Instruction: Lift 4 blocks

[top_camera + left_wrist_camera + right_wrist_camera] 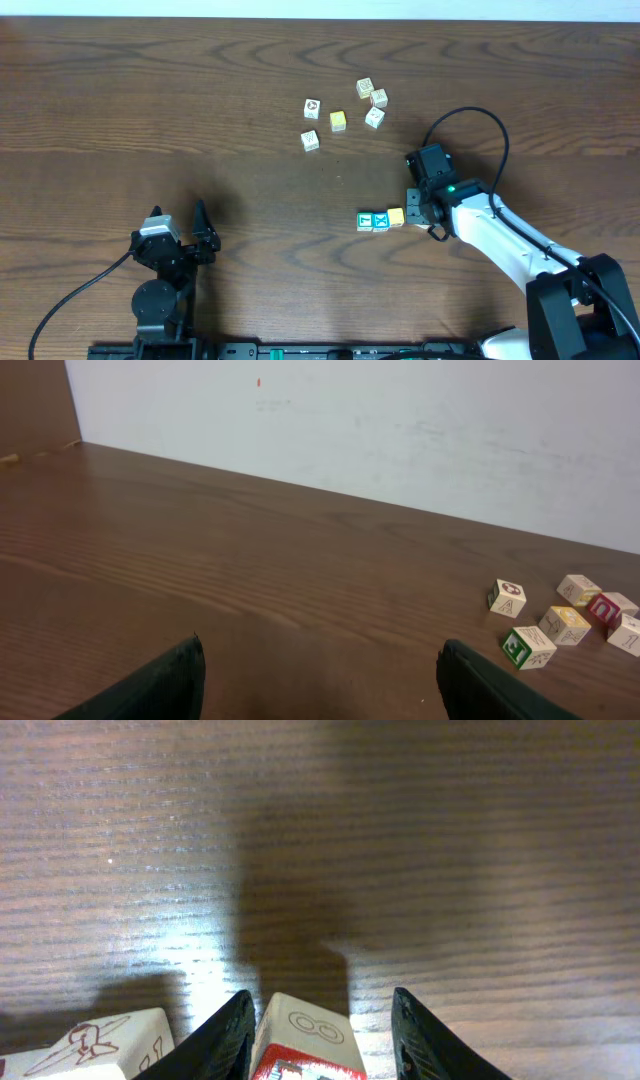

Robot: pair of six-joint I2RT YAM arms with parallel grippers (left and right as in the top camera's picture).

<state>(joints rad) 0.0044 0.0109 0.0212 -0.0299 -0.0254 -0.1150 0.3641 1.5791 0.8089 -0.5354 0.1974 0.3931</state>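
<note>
– Dark wood-grain counter [150,90], pale wall behind its far edge. Why are the coloured cubes lined up right of the middle, closer to the near edge?

– Gathered, I'd guess, so the right arm reaches them easily and they can't be confused with the cream-faced wooden cubes [311,107] clustered well apart, toward the far edge. The teal-green-faced cube [366,221], the blue-faced cube with a white X [381,220] and the yellow-orange cube [396,216] touch one another in a row.

– And the fourth?

– The red-topped cube with pale sides [305,1035] sits at that row's right end, on the counter, between the fingers of the right pincer [413,205].

– Pinched?

– Not by my reading. The pincer is half spread astride it, one finger against the cube, a strip of wood showing beside the other. It stands steeply over the cube, probably so the fingers clear the neighbouring one.

– The left pincer [320,665]?

– Spread wide, holding nothing, parked toward the near edge on the left side, out of the way. None of the four looks lifted yet.
</note>
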